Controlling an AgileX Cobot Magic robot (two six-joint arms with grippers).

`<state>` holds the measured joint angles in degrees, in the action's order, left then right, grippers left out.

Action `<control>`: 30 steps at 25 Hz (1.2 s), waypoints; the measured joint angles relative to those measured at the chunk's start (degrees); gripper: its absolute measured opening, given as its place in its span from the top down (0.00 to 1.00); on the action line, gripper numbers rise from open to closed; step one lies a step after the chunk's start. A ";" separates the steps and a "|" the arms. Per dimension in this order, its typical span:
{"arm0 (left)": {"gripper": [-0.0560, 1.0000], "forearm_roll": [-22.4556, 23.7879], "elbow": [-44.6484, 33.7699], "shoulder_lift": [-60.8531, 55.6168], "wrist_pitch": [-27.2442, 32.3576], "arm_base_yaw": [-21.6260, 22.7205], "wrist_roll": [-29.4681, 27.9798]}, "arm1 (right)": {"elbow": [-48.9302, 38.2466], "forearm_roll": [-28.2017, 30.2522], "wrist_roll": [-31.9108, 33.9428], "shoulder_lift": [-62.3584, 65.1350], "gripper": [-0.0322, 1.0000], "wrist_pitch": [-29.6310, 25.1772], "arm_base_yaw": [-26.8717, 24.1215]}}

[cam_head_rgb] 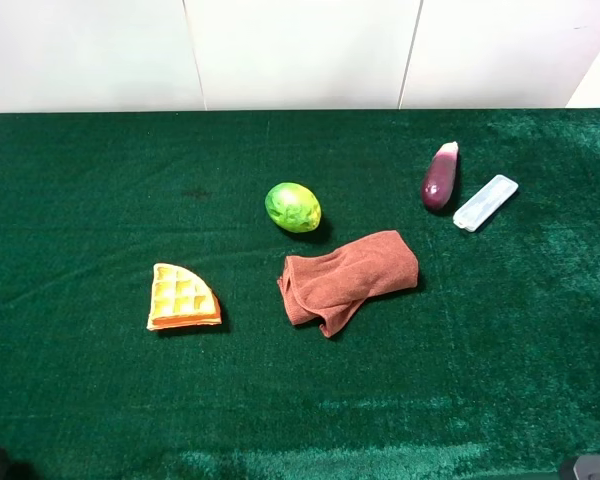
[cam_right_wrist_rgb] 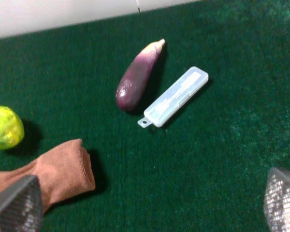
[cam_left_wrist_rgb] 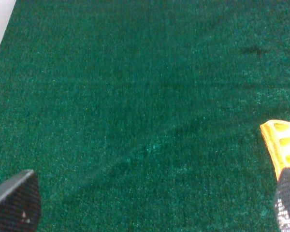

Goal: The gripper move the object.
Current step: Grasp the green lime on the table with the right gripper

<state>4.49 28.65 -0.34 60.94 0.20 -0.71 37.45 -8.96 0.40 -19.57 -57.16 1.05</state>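
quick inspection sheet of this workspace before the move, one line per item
surface: green felt table, one small dark spot
job's things: yellow-green object lying free near mid-table, nothing gripping it
clutter: waffle wedge, crumpled brown cloth, eggplant beside clear plastic case
grippers: left gripper fingers wide apart, empty; right gripper fingers wide apart, empty
cables: nothing seen
surroundings: white panelled wall behind the table

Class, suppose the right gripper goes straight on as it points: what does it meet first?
Probably the clear case, almost dead ahead of the right gripper, with the eggplant just beside it. Depth is unclear; if it tilts down, it meets the table first.
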 joint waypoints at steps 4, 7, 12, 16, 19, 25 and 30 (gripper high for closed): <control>0.02 0.00 0.00 0.00 0.00 0.00 0.00 | 4.89 -1.92 -3.70 -9.22 0.30 0.00 0.00; 0.02 0.00 0.00 0.00 0.00 0.00 0.00 | 8.61 -3.65 -7.06 -15.54 0.30 -0.04 0.00; 0.02 0.00 0.00 0.00 0.00 0.00 0.00 | 13.33 -7.35 -13.32 -25.07 0.30 -0.17 0.00; 0.02 0.00 0.00 0.00 0.00 0.00 0.00 | 16.04 -10.73 -17.65 -31.33 0.30 -0.10 0.00; 0.02 0.00 0.00 0.00 0.00 0.00 0.00 | 17.41 -12.60 -19.61 -35.24 0.30 0.91 0.94; 0.02 0.00 0.00 0.00 0.00 0.00 0.00 | 21.25 -11.17 -20.01 -43.18 0.30 3.86 8.63; 0.02 0.00 0.00 0.00 0.00 0.00 0.00 | 25.08 -9.55 -18.97 -50.71 0.30 6.02 14.93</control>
<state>4.49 28.65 -0.34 60.94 0.20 -0.71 62.53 -18.51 -18.57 -70.28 -51.14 15.97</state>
